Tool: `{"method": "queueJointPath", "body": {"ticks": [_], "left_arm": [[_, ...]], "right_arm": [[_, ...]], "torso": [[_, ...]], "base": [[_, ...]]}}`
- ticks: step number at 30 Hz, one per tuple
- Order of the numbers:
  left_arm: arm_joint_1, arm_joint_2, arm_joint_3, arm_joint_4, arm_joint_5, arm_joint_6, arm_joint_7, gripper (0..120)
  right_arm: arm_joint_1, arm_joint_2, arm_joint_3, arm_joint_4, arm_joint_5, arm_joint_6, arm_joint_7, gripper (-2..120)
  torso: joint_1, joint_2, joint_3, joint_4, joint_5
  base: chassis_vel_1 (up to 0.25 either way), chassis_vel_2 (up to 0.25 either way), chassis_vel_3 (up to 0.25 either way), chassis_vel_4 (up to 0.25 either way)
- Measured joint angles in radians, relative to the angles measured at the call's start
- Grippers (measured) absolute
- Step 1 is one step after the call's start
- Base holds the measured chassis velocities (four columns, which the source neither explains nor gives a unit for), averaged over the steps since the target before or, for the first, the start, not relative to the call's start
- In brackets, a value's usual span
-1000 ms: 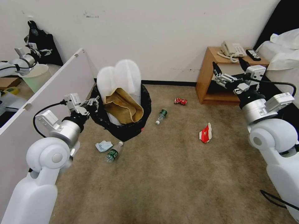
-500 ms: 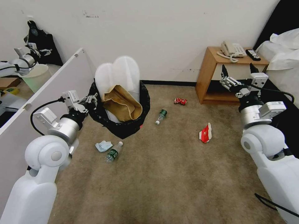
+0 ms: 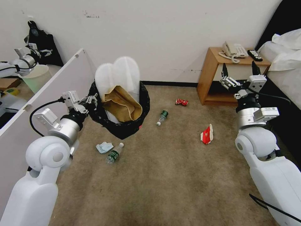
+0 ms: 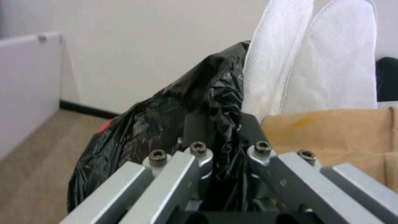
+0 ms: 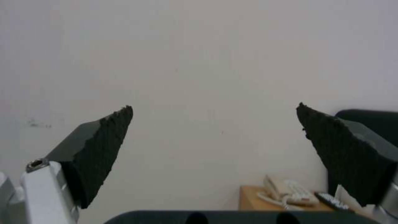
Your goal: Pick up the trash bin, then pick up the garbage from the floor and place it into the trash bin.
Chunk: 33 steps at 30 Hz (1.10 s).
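Note:
My left gripper [image 3: 92, 102] is shut on the rim of the trash bin [image 3: 125, 128] and holds it tilted above the floor [image 3: 169, 175]. Its black bag [image 4: 166, 124] is pinched between the fingers [image 4: 195, 124]. White slippers [image 3: 118, 73] and a brown paper bag [image 3: 123, 107] stick out of the bin. Garbage lies on the carpet: a pale blue mask [image 3: 104, 147], a bottle [image 3: 114, 153], another bottle [image 3: 162, 116], a crushed red can [image 3: 181, 102] and a red-white carton [image 3: 207, 134]. My right gripper [image 3: 239, 70] is raised by the side table, open [image 5: 215, 124] and holding nothing.
A wooden side table [image 3: 213, 67] with a phone [image 3: 233, 49] and a remote [image 3: 254, 55] stands at the back right, next to a bed [image 3: 287, 47]. A white partition panel [image 3: 47, 94] runs along my left, with a cream bucket [image 3: 36, 77] behind it.
My right arm has moved a little and its gripper has turned. The left gripper has carried the bin a little to the left and up.

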Motion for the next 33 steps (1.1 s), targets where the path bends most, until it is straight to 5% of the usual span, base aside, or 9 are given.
{"method": "queueJointPath", "body": {"ticks": [19,33], "left_arm": [[-0.008,-0.001,0.008,0.002,0.042,-0.029,0.015,4],[-0.009,-0.004,0.008,0.002,0.036,-0.029,0.014,4]], "right_arm": [[0.007,0.017,0.000,-0.001,0.012,0.012,-0.001,100],[0.017,0.016,-0.005,-0.005,0.013,0.018,-0.004,100]], "torso": [[0.000,0.000,0.000,0.0000,0.0001],[0.000,0.000,0.000,0.0003,-0.0002]], "base": [[0.000,0.000,0.000,0.000],[-0.155,0.149,0.143,-0.141]]}}
